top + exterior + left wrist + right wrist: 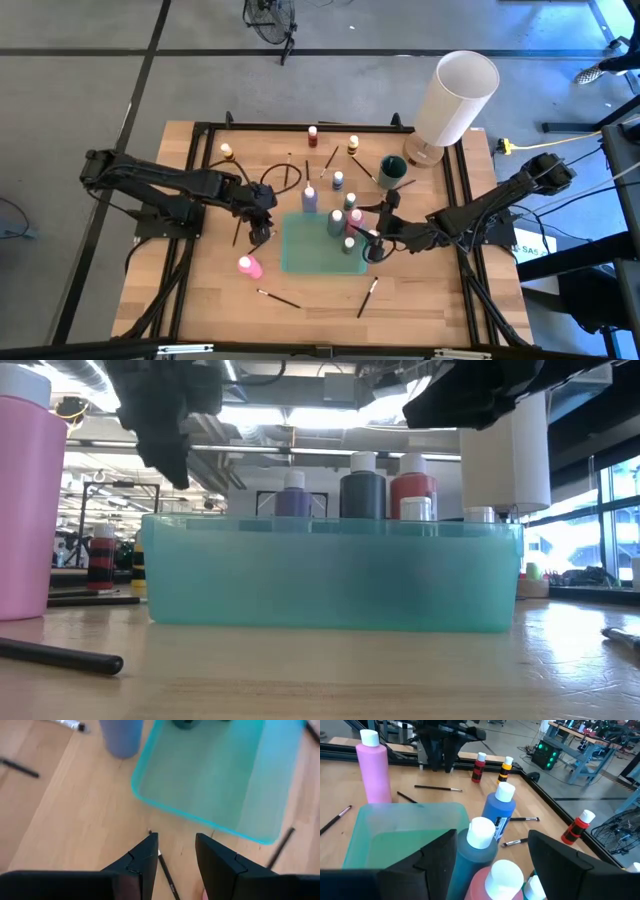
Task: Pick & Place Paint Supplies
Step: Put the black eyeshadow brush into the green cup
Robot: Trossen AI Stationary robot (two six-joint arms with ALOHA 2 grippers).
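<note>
A teal tray [305,250] lies mid-table and holds a dark teal bottle [335,222], a red one [355,220] and a small one [348,244], all upright. My left gripper [262,236] hovers open off the tray's left edge, above a thin dark brush [165,870] that lies on the wood between its fingers. My right gripper [374,246] is open over the tray's right side. In the right wrist view its fingers stand on either side of the teal bottle [476,860] and the red bottle [492,882]. The low view shows both grippers raised.
A pink bottle [249,266] stands near the tray's left corner, a purple one [309,198] at its far edge. More bottles [338,180], a dark cup [392,170] and a tall white cylinder [455,98] stand farther back. Loose brushes [278,298] [367,297] lie toward the near edge.
</note>
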